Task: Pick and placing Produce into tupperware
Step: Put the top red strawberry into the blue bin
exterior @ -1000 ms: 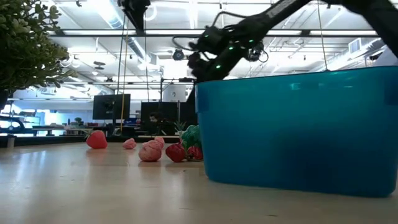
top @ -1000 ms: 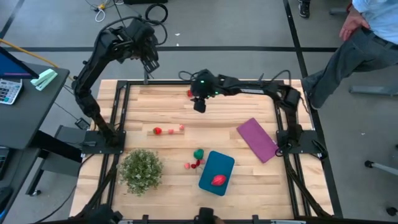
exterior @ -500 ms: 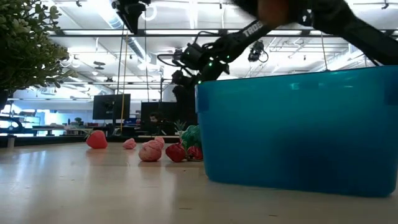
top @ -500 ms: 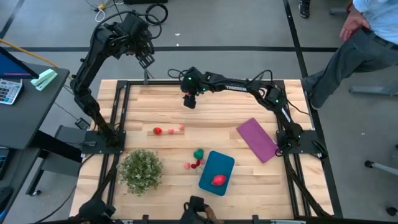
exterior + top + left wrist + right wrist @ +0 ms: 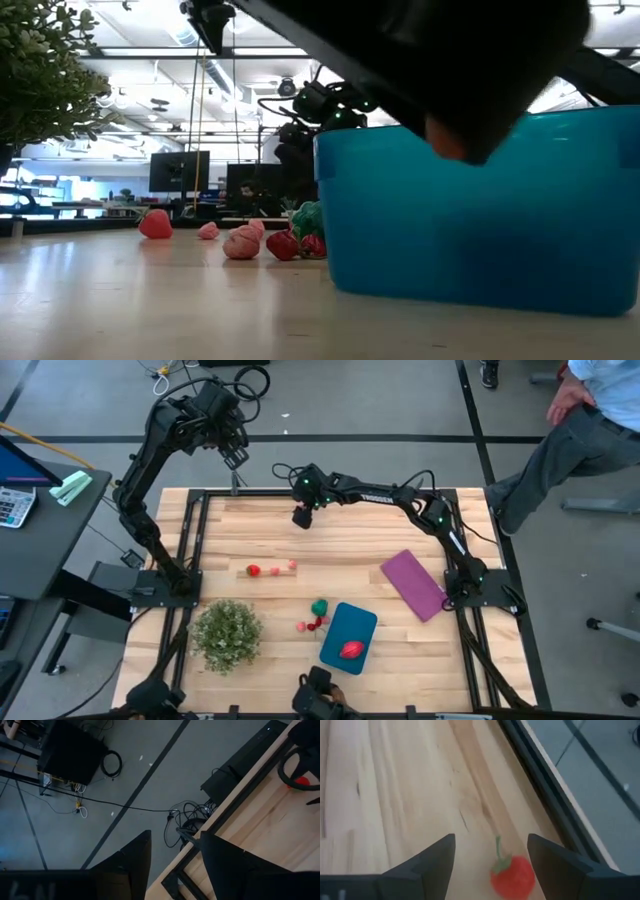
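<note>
The right tool (image 5: pixel 301 517) hangs with fingers spread wide over a red toy strawberry (image 5: pixel 513 876) at the bench's far edge, well apart from the teal tupperware (image 5: pixel 347 636). Next: descend, straddle it, close.

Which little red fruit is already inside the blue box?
The red strawberry-like piece lying inside the teal tupperware. The other produce sits out on the wooden table, including the red one between the right gripper's open jaws.
</note>
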{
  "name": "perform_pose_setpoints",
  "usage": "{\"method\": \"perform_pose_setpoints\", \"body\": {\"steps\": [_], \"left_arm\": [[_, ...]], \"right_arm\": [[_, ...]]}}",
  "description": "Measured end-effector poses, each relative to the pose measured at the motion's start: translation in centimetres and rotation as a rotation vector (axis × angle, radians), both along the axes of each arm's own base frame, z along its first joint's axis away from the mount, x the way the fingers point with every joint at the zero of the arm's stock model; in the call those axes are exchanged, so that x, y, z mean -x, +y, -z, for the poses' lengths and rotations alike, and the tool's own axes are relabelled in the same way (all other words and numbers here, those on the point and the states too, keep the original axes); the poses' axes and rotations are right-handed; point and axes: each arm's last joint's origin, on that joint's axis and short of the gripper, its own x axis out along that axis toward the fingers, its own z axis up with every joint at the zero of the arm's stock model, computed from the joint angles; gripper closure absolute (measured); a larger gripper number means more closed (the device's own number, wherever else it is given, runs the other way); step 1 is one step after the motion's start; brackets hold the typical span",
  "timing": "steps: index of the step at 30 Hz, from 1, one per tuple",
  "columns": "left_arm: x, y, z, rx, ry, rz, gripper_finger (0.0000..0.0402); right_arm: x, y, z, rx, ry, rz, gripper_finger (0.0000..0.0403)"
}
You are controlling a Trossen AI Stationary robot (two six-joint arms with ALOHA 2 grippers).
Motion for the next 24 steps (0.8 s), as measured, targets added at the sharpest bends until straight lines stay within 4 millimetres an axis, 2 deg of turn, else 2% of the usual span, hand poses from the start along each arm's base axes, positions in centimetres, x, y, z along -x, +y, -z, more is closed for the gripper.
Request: {"method": "perform_pose_setpoints", "body": {"steps": [8,19,24], "left_arm": [[0.0,0.0,0.0,0.0,0.0,0.0,0.0229],[0.0,0.0,0.0,-0.002,-0.001,0.0,0.0228],[0.0,0.0,0.0,-0.003,-0.001,0.001,0.0227]], "right_arm": [[0.1,-0.4,0.0,-0.065,-0.032,0.108,0.0147],[0.7,-0.3,-0.1,-0.144,-0.013,0.064,0.0146],[0.4,-0.5,-2.2,-0.17,-0.033,0.041,0.0145]]}}
